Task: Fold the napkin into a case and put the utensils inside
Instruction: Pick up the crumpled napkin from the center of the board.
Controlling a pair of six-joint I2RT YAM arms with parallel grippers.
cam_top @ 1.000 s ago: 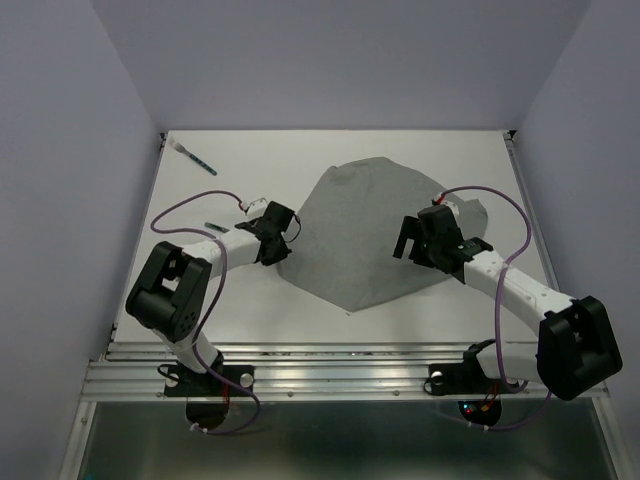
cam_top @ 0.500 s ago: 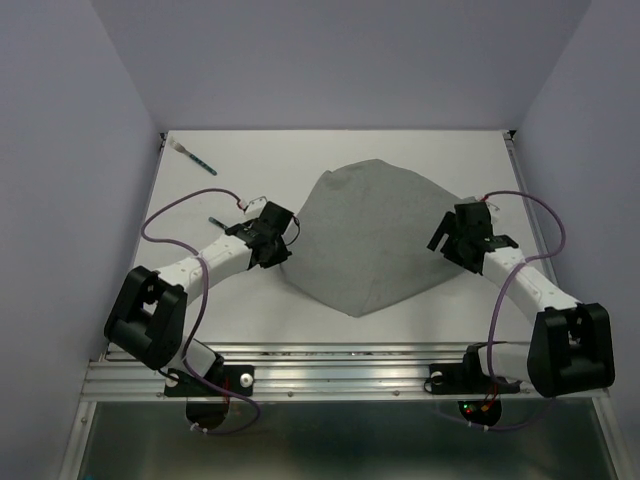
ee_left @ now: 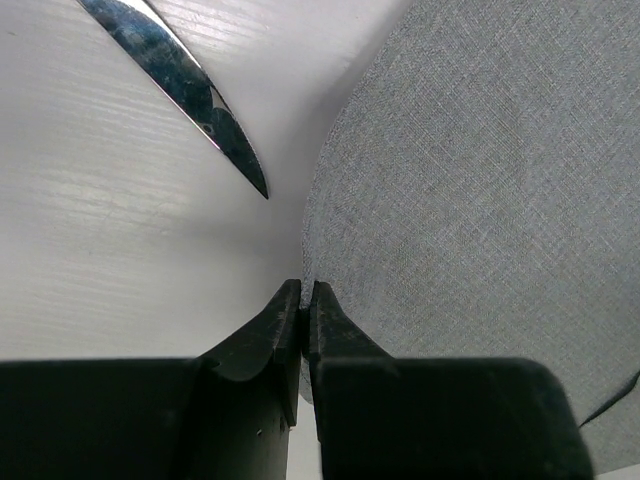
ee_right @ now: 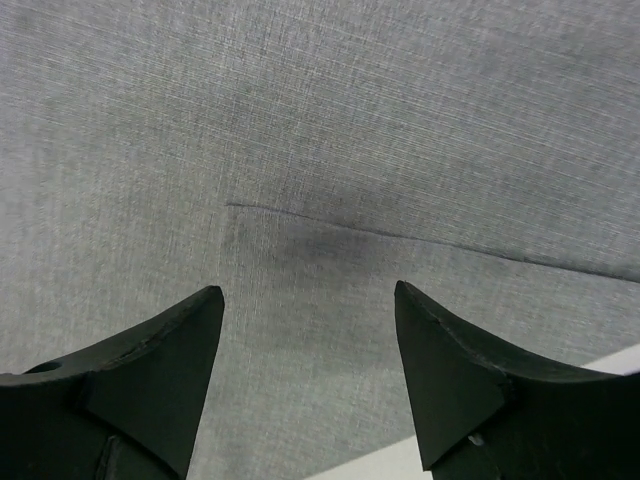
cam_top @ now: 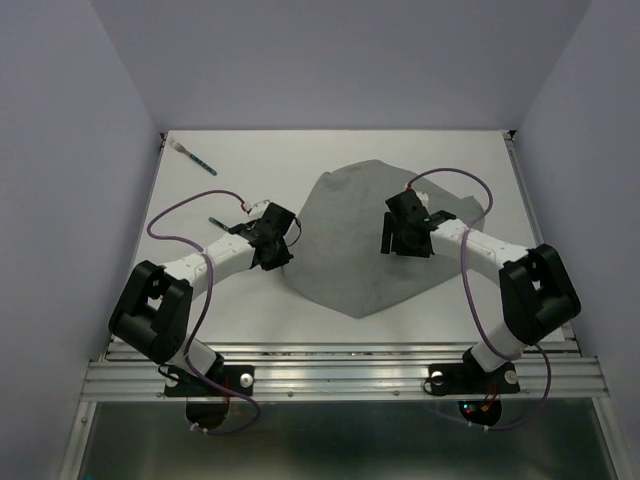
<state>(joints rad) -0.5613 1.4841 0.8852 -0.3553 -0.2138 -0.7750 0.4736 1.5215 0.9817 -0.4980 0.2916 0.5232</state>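
Note:
The grey napkin (cam_top: 350, 255) lies in the middle of the table as a broad sheet with a point toward me. A lower layer peeks out at its right. No narrow case shows. My left gripper (cam_top: 280, 250) is shut on the napkin's left edge (ee_left: 312, 240), and the cloth runs between its tips (ee_left: 303, 290). My right gripper (cam_top: 392, 237) hovers open over the napkin's right half (ee_right: 300, 120), with nothing between its fingers. A fold line crosses the cloth just beyond them. One teal-handled utensil (cam_top: 197, 158) lies at the far left corner. The knife (cam_top: 216, 220) lies beside the left arm, with its blade (ee_left: 190, 80) near the cloth.
The white table (cam_top: 230, 300) ends at a metal rail in front and at lavender walls on the other three sides. Purple cables loop above both arms. The right arm's cable (cam_top: 450, 180) arches over the napkin's right side.
My right gripper swung out to the napkin's right edge, then came back left over the cloth, and its jaws narrowed a little. The left gripper kept its grip and barely moved.

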